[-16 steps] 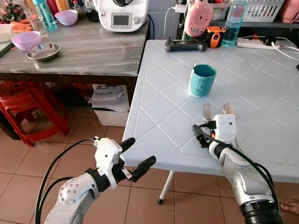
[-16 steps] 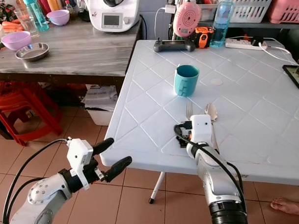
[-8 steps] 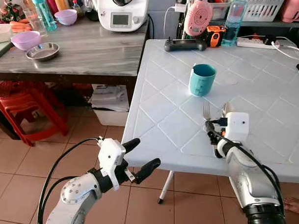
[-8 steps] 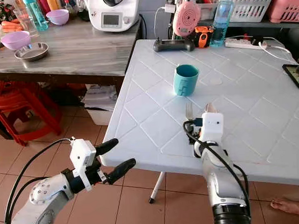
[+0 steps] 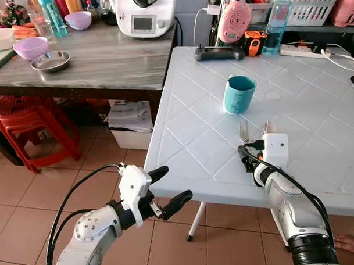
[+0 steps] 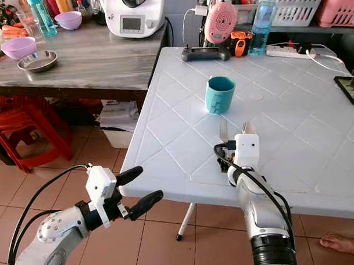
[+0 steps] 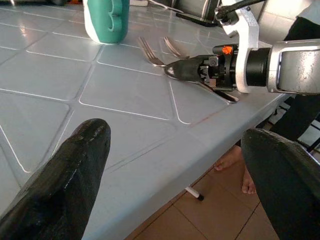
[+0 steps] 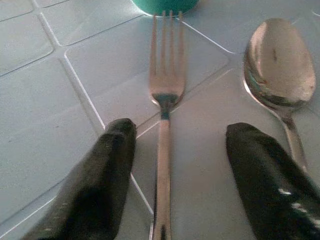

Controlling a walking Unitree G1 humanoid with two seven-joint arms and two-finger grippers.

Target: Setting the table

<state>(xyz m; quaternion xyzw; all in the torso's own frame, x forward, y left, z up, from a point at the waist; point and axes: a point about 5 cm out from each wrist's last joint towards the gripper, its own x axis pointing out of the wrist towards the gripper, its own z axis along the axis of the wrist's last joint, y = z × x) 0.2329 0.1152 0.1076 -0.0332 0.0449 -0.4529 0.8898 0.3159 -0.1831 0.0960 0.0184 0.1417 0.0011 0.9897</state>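
Observation:
A fork (image 5: 244, 130) and a spoon (image 5: 266, 128) lie side by side on the white table (image 5: 188, 114), just in front of a teal cup (image 5: 239, 94). My right gripper (image 5: 249, 152) rests low on the table at the handle ends, open. In the right wrist view its fingers (image 8: 107, 165) straddle the fork (image 8: 165, 95), with the spoon (image 8: 277, 65) close to the other finger. My left gripper (image 5: 173, 182) hangs open and empty just beyond the table's near edge, over the floor.
A black controller (image 5: 219, 53), a water bottle (image 5: 273, 21) and a power strip (image 5: 305, 50) stand at the table's far side. Left of it is a grey counter (image 5: 104, 59) with bowls (image 5: 51, 60) and a kitchen machine (image 5: 144, 14). A red stool (image 5: 25, 123) stands below. A person's foot (image 5: 348, 243) is at the lower right.
My right gripper has shifted a little to the right along the table, onto the fork's handle. The left gripper has drifted slightly to the right.

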